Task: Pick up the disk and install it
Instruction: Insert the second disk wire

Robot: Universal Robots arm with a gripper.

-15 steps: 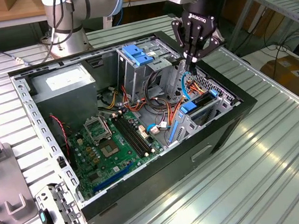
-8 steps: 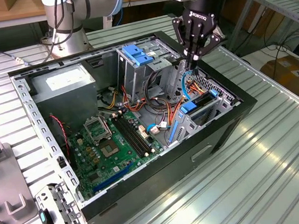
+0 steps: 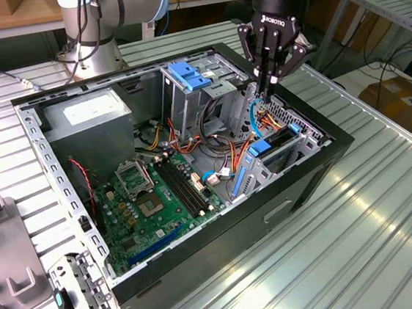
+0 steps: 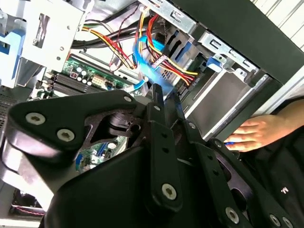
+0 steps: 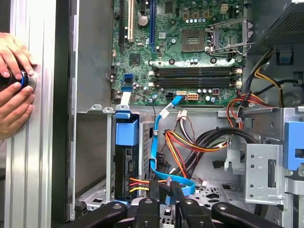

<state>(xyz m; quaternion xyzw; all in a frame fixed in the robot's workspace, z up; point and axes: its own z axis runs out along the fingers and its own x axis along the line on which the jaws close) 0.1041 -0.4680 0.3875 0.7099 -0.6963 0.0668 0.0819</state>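
Observation:
The disk [image 5: 127, 164] stands on edge in the drive bay at the front of the open computer case [image 3: 205, 287]. A blue rail caps its end, and red and yellow wires run to it. In the exterior view the disk [image 3: 279, 144] sits in the bay on that view's right. My gripper [image 3: 265, 89] hangs just above the bay, behind the disk and apart from it. Its fingers [image 5: 154, 190] are drawn close together at a blue flat cable [image 5: 156, 142]. Whether they pinch the cable is hidden. In the second wrist view the gripper [image 4: 161, 95] points down at the same cable.
A metal drive cage with a blue handle [image 3: 187, 75] stands at the case's far side in the exterior view. The motherboard [image 3: 159, 196] lies on the floor, and bundled wires [image 5: 190, 142] cross beside the bay. A person's hands [image 5: 14, 80] hold a dark object at the ribbed table next to the case.

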